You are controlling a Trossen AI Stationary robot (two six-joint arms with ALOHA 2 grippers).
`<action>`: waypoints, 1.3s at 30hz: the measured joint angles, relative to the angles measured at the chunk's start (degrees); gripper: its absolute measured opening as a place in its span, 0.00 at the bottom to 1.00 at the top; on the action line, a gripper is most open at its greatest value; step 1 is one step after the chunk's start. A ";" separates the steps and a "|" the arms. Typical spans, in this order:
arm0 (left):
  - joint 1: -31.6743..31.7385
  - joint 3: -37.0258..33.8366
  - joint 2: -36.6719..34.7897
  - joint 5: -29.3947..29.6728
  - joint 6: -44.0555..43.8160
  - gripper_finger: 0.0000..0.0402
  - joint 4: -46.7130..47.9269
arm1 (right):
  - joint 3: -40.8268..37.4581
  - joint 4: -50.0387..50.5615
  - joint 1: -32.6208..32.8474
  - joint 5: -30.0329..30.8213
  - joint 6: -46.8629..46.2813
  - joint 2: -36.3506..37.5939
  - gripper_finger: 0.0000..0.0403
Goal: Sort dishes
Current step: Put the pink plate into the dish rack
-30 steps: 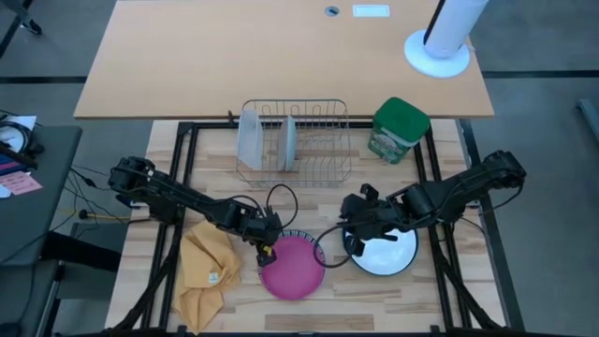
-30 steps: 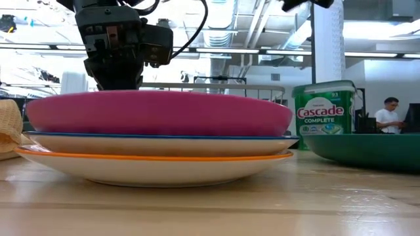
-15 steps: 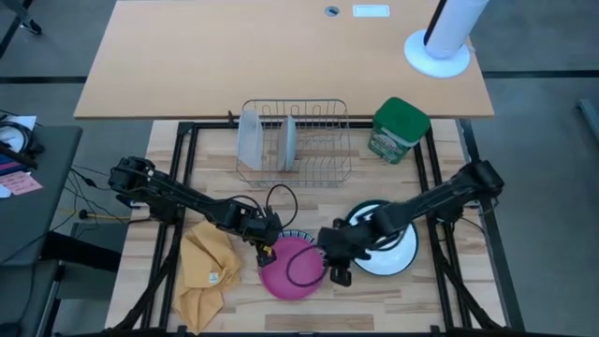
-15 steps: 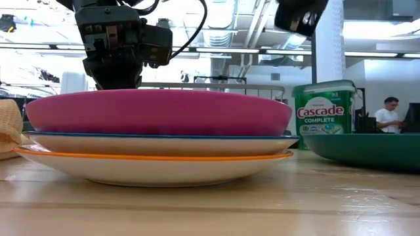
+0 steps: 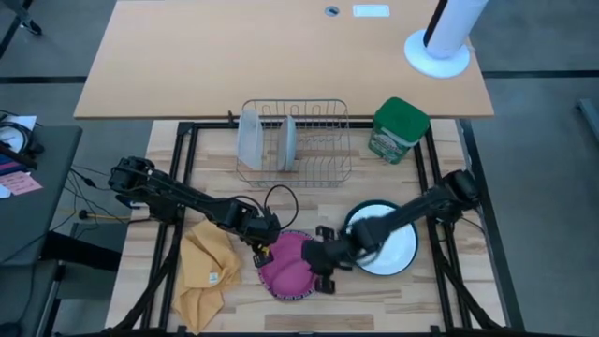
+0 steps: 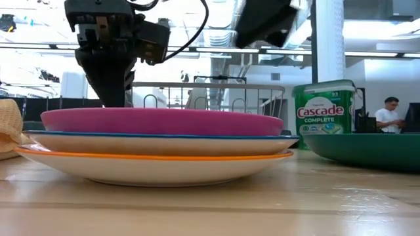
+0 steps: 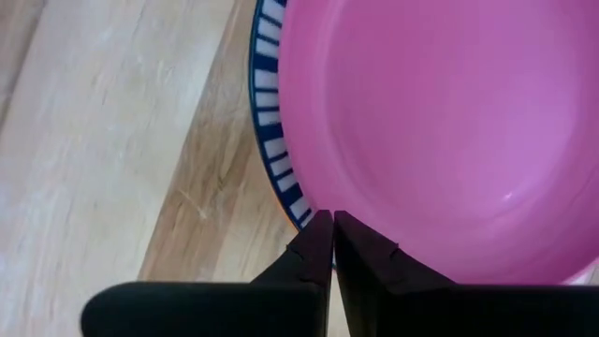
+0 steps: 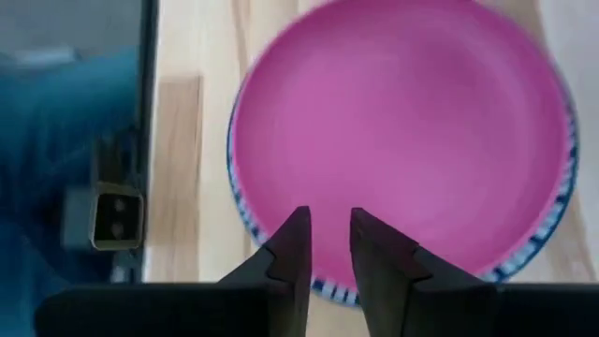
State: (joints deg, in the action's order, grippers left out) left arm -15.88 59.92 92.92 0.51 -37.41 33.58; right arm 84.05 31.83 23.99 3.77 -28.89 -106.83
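Change since earlier frame: right arm reaches from the white plate to the left, its gripper now at the pink plate; the pink plate sits lower and more level on its stack than a second ago.
Pink plate [image 5: 288,265]: top of a three-plate stack near the front middle of the table, over a blue-striped plate [image 7: 271,150] and an orange-rimmed plate [image 6: 154,162].
Left gripper [image 5: 259,251]: at the left rim of the pink plate; fingers pressed together, tips at the rim edge in the wrist view; whether the rim is pinched between them cannot be told.
Right gripper [image 5: 320,260]: over the right edge of the pink plate; fingers [image 8: 290,245] stand a narrow gap apart with nothing seen between them.
White plate with dark green rim [image 5: 398,255]: flat on the table, just right of the stack, partly under the right arm.
Dish rack [image 5: 328,168]: far middle; two pale plates stand upright in it.
Green canister [image 5: 398,129]: right of the rack.
Yellow cloth [image 5: 208,271]: left of the stack.
Progress, as judged: early to middle; two plates racked, the stack of three and the white plate remain to be sorted.
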 joint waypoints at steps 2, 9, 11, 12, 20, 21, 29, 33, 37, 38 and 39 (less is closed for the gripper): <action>0.00 0.00 0.00 0.00 -0.05 0.02 0.03 | -0.15 0.73 2.19 1.75 -0.12 -0.07 0.17; 0.11 0.29 0.00 -0.47 -0.79 0.02 0.17 | -0.52 -0.42 7.55 11.93 -1.07 -0.46 0.08; 0.11 0.99 0.00 -0.48 -0.79 0.02 -0.02 | -1.72 -3.17 8.05 12.68 -1.26 -0.37 0.05; 0.11 1.35 -0.02 -0.48 -0.77 0.02 -0.08 | -2.15 -3.87 8.20 12.70 -1.30 -0.37 0.03; 0.11 2.64 -0.02 0.05 -0.17 0.02 -0.53 | -8.20 -11.21 8.54 13.16 -3.58 -1.79 0.01; 0.10 2.64 -0.02 0.19 -0.18 0.02 -0.68 | -8.63 -12.59 8.54 13.18 -4.39 -2.63 0.01; -1.21 2.62 -0.04 3.20 -0.18 0.02 -1.61 | -10.42 -13.80 8.60 13.23 -6.82 -5.76 0.01; -1.18 2.60 -0.04 3.48 -0.24 0.02 -1.61 | -10.21 -14.34 8.50 12.47 -7.21 -6.72 0.01; -1.25 2.60 -0.07 3.64 -0.31 0.02 -1.86 | -10.19 -15.16 8.42 11.57 -7.28 -7.68 0.01; -1.25 2.60 -0.07 3.64 -0.34 0.02 -1.89 | -10.16 -15.19 8.31 11.78 -7.31 -7.90 0.01; -1.25 2.60 -0.07 3.71 -0.33 0.02 -2.10 | -10.08 -15.17 8.07 11.76 -7.29 -8.19 0.01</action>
State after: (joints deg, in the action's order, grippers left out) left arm -17.12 62.52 92.86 4.22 -37.74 31.47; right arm 73.97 16.66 32.06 15.53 -36.18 -115.02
